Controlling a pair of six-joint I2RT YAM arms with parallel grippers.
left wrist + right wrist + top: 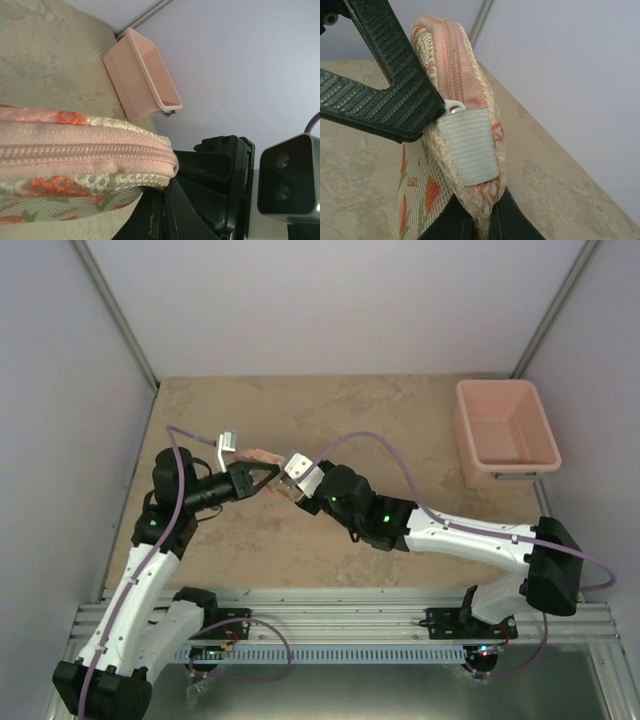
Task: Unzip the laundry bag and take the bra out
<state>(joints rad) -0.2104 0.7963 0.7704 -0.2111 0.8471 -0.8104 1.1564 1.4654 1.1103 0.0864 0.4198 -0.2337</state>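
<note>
The laundry bag (451, 55) hung clear of the desk (400, 410), held up between the two arms toward its left side. The right end effector (481, 224) was clamped on the bag's seam edge from below, just under a white elastic tab (470, 145) at the end of the zip. The left end effector (431, 114) was closed with its tips right at the small metal zip pull (453, 105) beside that tab, and from where I stood it looked to be pinching it. The zip ran shut along the pink trim. I could not see the bra and took it to be inside.

The bag looked light and soft, with mesh sides, padded fabric and nothing stiff to pull against. I judged it would sag and bunch if the pull were dragged with the far end slack, so the seam by the tab seemed the sensible anchor. The pull was tiny and smooth, and likely to slip from the ribbed fingers. Once the bag was open, the bra would be best taken by a cup edge, since thin straps could snag on the zip teeth.
</note>
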